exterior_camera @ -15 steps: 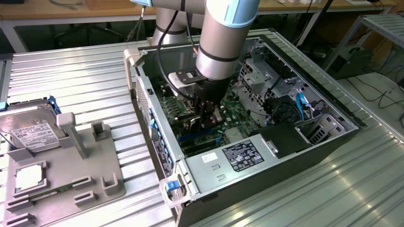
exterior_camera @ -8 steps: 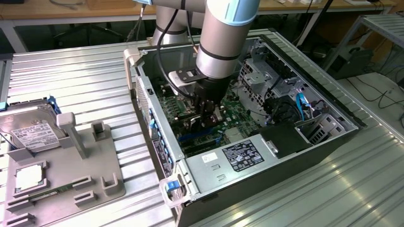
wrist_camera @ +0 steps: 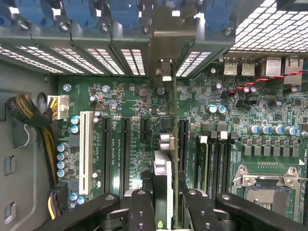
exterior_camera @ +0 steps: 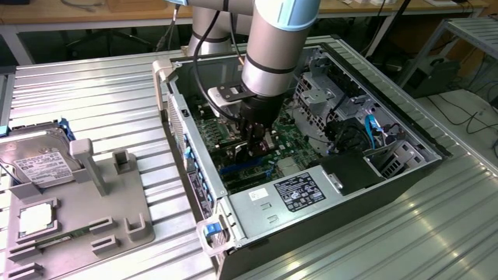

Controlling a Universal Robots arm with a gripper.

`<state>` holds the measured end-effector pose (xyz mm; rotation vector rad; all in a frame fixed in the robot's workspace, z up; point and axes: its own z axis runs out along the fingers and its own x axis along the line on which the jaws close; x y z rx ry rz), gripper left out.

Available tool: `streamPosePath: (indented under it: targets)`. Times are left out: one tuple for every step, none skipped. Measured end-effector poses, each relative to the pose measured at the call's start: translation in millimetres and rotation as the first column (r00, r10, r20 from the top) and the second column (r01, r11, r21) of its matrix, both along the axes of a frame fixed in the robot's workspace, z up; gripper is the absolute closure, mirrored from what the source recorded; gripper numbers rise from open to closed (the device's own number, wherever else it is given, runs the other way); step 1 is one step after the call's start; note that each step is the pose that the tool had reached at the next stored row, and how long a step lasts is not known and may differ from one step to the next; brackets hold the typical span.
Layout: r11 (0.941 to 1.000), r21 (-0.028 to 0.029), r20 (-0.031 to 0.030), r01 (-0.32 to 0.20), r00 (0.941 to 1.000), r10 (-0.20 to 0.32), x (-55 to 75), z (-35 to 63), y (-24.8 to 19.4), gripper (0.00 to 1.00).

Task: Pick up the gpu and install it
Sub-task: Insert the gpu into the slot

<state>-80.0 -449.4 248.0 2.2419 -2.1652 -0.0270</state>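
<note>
While the arm is reaching down into the open computer case (exterior_camera: pixel 365 175) lying on the ribbed metal desk (exterior_camera: pixel 101 99), the gripper (wrist_camera: pixel 163 192) is holding the gpu (wrist_camera: pixel 163 168) edge-on, its jaws closing narrowly on the thin card from both sides. Seen from the wrist, the gpu is standing upright over the green motherboard (wrist_camera: pixel 134 96), among the long black expansion slots. On the exterior view's left, a hard drive (exterior_camera: pixel 35 157) is resting in a grey holder (exterior_camera: pixel 86 216).
</note>
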Motion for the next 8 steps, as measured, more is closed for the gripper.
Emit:
streamPosePath:
  targets:
    - [1.0000, 0.0000, 0.0000, 0.001, 1.0000, -0.001, 0.0, 0.0, -0.1, 0.72]
    - [1.0000, 0.0001, 0.0001, 0.001, 1.0000, -0.001, 0.0, -0.1, -0.2, 0.72]
    - [1.0000, 0.0002, 0.0001, 0.002, 1.0000, -0.002, 0.1, -0.1, -0.3, 0.72]
    - [1.0000, 0.0002, 0.0001, 0.003, 1.0000, -0.003, 0.0, -0.1, -0.4, 0.72]
    - [1.0000, 0.0002, 0.0001, 0.004, 1.0000, -0.004, 0.0, -0.1, -0.8, 0.72]
    - [1.0000, 0.0002, 0.0001, 0.005, 1.0000, -0.005, 0.1, -0.1, -0.9, 0.72]
    - [1.0000, 0.0002, 0.0001, 0.006, 1.0000, -0.006, 0.1, -0.1, -1.1, 0.72]
    - [1.0000, 0.0002, 0.0001, 0.006, 1.0000, -0.006, 0.0, -0.1, -1.4, 0.72]
